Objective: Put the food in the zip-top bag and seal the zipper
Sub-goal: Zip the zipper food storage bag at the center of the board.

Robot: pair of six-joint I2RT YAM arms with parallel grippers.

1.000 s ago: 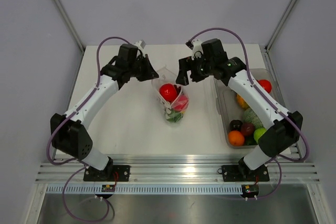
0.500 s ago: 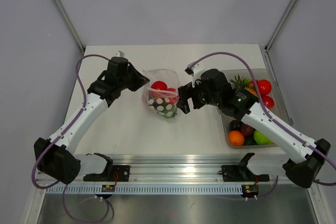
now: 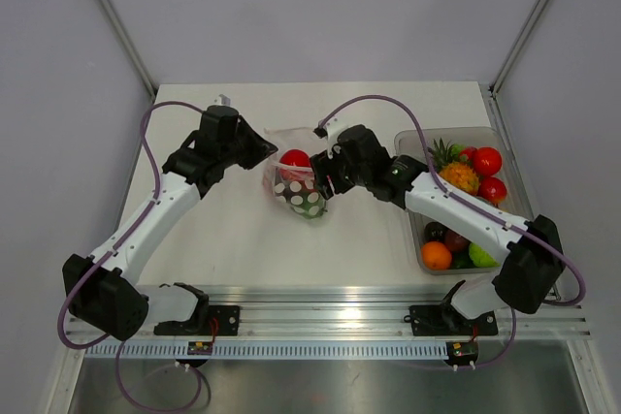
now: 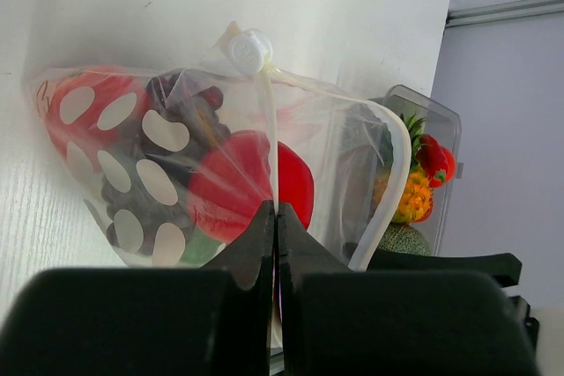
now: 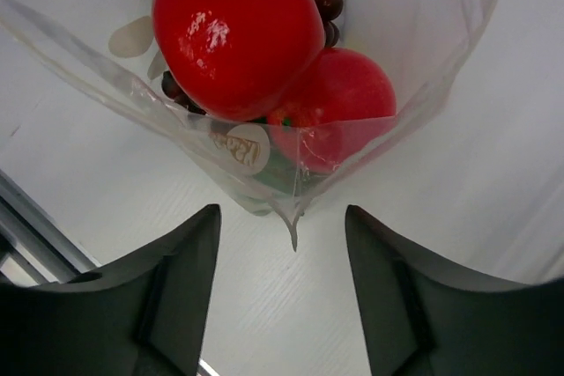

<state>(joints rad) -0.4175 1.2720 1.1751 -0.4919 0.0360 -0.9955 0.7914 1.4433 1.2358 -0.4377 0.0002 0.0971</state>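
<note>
Two glossy round red fruits [image 5: 236, 33], floppy dotted bag [image 4: 115, 169].

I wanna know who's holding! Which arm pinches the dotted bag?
The left arm: its fingers are shut on the zip-top bag. The right arm has its fingers open, gripping nothing.
</note>
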